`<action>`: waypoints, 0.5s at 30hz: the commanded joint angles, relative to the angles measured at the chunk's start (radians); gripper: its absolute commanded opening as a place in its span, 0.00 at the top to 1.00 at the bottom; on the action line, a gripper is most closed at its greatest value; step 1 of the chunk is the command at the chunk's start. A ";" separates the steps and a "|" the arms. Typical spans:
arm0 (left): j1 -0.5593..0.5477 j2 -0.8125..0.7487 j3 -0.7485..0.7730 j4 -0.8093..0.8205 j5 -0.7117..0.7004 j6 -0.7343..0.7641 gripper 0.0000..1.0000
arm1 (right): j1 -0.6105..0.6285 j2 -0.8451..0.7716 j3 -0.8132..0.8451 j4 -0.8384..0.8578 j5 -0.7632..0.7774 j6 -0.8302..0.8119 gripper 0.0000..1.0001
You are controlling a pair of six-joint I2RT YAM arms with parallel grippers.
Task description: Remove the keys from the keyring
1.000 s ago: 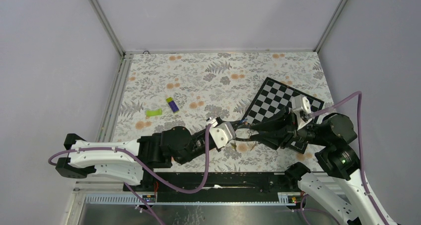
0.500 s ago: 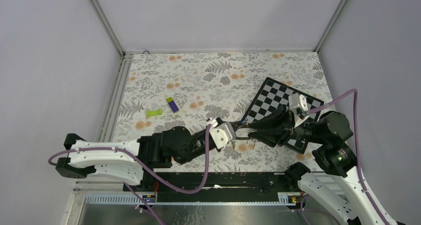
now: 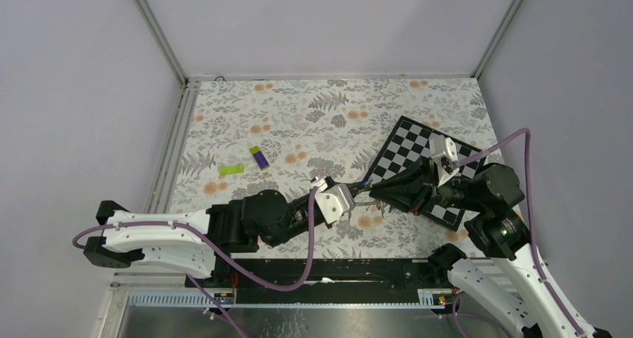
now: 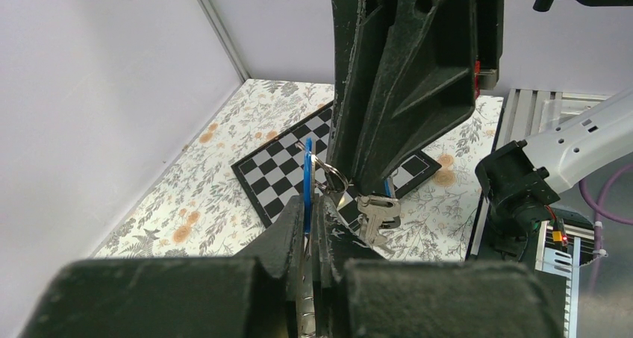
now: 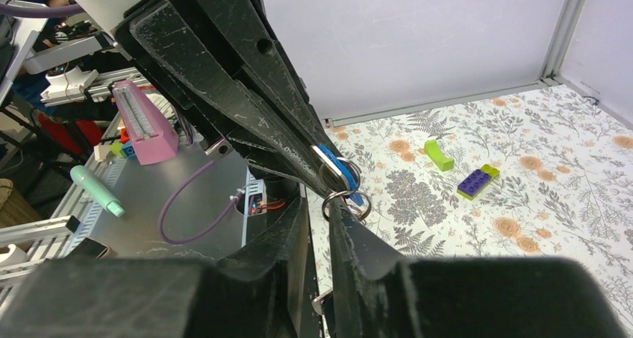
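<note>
Keys (image 4: pixel 377 211), held at left end effector (image 4: pixel 310 202) tip

Keys (image 4: pixel 377 212): the blue-headed one is clamped edge-on in left gripper (image 4: pixel 312 201), and the silver ones are hung below the keyring (image 4: pixel 334 175), off the table. Keyring is seen as a thin silver loop beside the blue head, at the tips of right gripper (image 5: pixel 322 207).

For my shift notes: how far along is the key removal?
Done: nothing yet; no freed key shows on the table. In hand: the left gripper clamps the blue key, and the right gripper has its tips at the keyring, grip unclear. Left: the silver keys hang from it; all need removing.
</note>
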 commanded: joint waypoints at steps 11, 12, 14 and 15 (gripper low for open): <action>0.000 -0.017 0.050 0.095 0.020 -0.017 1.00 | 0.003 0.005 -0.009 0.007 0.052 -0.020 0.97; 0.000 -0.018 0.050 0.096 0.020 -0.017 1.00 | 0.004 0.005 -0.009 0.005 0.061 -0.020 1.00; 0.000 -0.017 0.047 0.095 0.021 -0.018 1.00 | 0.003 0.000 -0.009 0.002 0.079 -0.025 1.00; 0.000 -0.017 0.047 0.095 0.021 -0.018 1.00 | 0.001 -0.003 -0.009 0.001 0.087 -0.027 1.00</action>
